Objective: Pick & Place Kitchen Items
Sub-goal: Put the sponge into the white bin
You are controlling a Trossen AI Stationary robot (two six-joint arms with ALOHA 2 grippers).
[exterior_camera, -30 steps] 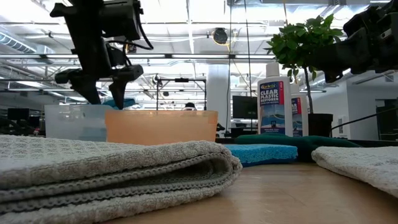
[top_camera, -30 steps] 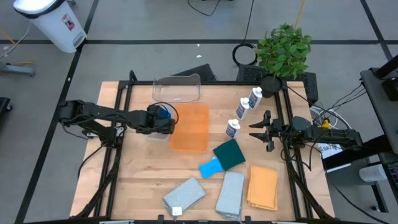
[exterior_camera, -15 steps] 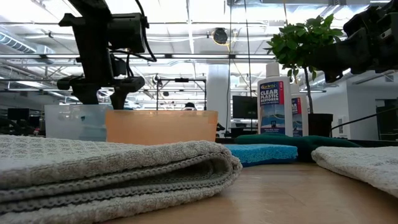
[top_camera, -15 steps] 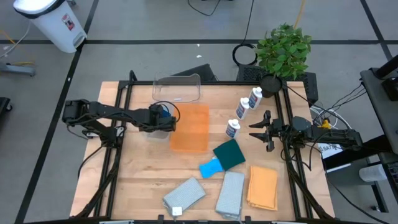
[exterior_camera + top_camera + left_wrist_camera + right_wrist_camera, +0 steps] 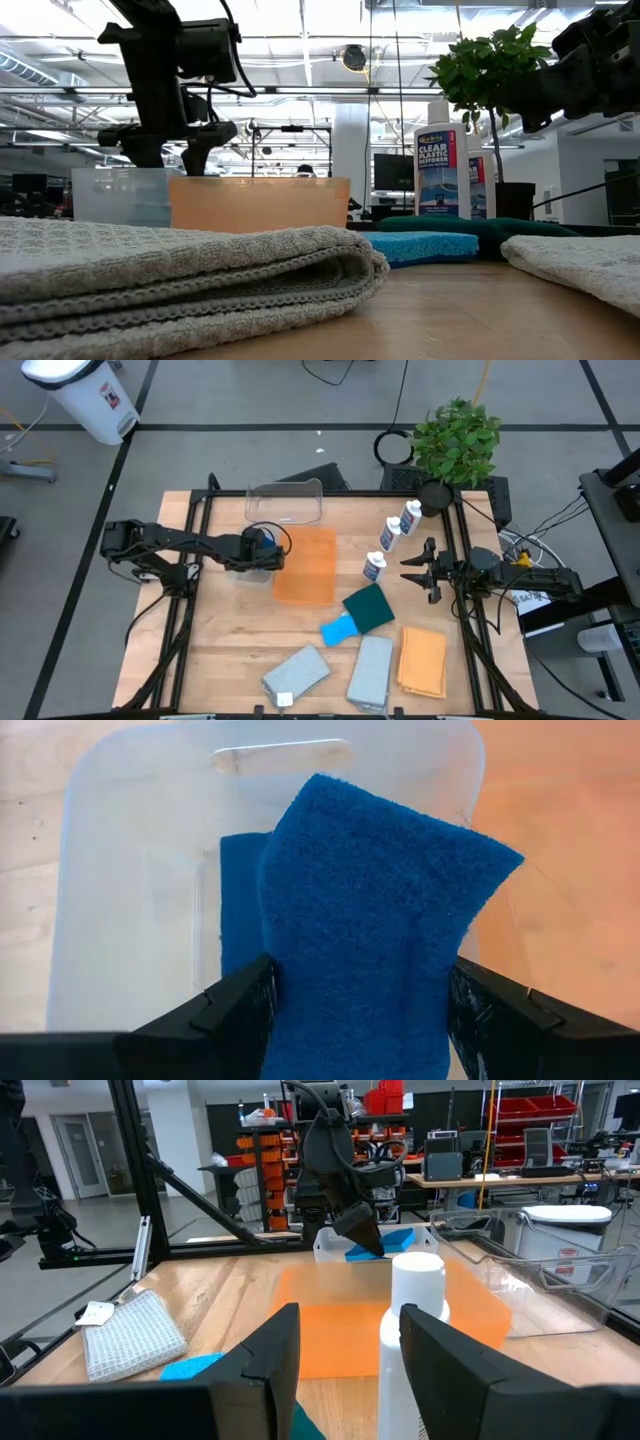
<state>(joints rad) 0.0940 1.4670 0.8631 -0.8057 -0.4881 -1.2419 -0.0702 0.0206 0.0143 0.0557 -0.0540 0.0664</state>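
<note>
- The left claw [image 5: 355, 1010] pinches a small, fuzzy dark blue sponge [image 5: 375, 920] and holds it over a small see-through plastic tub [image 5: 130, 910].
- Another blue sponge [image 5: 238, 900] lies flat inside that tub.
- An orange see-through plastic bin [image 5: 306, 565] sits just beside the tub on the wooden counter [image 5: 230, 630].
- The right claw [image 5: 420, 569] waits near three small white bottles [image 5: 376, 567], its fingers apart and holding nothing.
</note>
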